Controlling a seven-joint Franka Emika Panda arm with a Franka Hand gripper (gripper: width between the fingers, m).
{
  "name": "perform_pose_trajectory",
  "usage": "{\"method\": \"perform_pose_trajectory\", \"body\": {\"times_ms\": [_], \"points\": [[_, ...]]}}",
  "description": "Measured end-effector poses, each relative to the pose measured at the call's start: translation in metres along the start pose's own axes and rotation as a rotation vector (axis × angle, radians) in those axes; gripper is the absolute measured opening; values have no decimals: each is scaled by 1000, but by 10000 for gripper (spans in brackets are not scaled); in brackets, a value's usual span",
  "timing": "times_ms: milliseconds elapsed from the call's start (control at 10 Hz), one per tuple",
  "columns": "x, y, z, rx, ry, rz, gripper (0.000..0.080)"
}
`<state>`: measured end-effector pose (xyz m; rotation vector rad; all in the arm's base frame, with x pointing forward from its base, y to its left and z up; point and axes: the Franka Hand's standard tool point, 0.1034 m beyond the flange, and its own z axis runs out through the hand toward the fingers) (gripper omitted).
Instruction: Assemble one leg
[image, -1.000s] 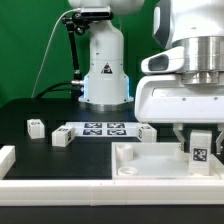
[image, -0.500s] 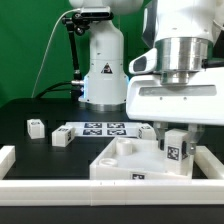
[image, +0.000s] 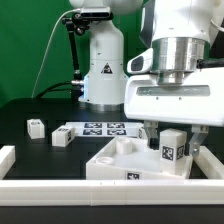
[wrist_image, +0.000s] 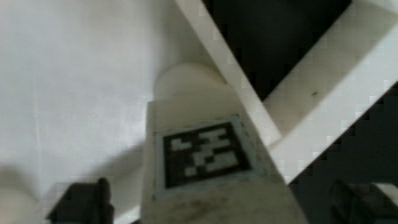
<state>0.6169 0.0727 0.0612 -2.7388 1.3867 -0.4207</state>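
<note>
Exterior view shows the claw (image: 172, 143) at the right of the frame, its fingers opening around the leg (image: 173, 150), a small white block whose black-and-white square tag faces the camera. The leg stands upright on the right part of the large white recessed tray piece (image: 125, 160), which lies at the lower centre of the frame on the black bench (image: 30, 112). Left of centre lies the marker board (image: 100, 128) with its row of square tags. Two more small white blocks sit at the left of the frame, one (image: 36, 127) nearer the edge, the other (image: 62, 137) just beside the board. No readable lettering shows anywhere, only tag patterns. Wrist view looks down the leg (wrist_image: 210, 130), its tag sharp at centre, with the dark fingertips (wrist_image: 80, 200) flanking it.
</note>
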Motion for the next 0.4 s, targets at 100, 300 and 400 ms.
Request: {"method": "perform_pose_trajectory", "body": {"times_ms": [100, 300, 400], "points": [[0, 0, 0, 0, 0, 0, 641], [0, 0, 0, 0, 0, 0, 647], [0, 0, 0, 0, 0, 0, 648]]}}
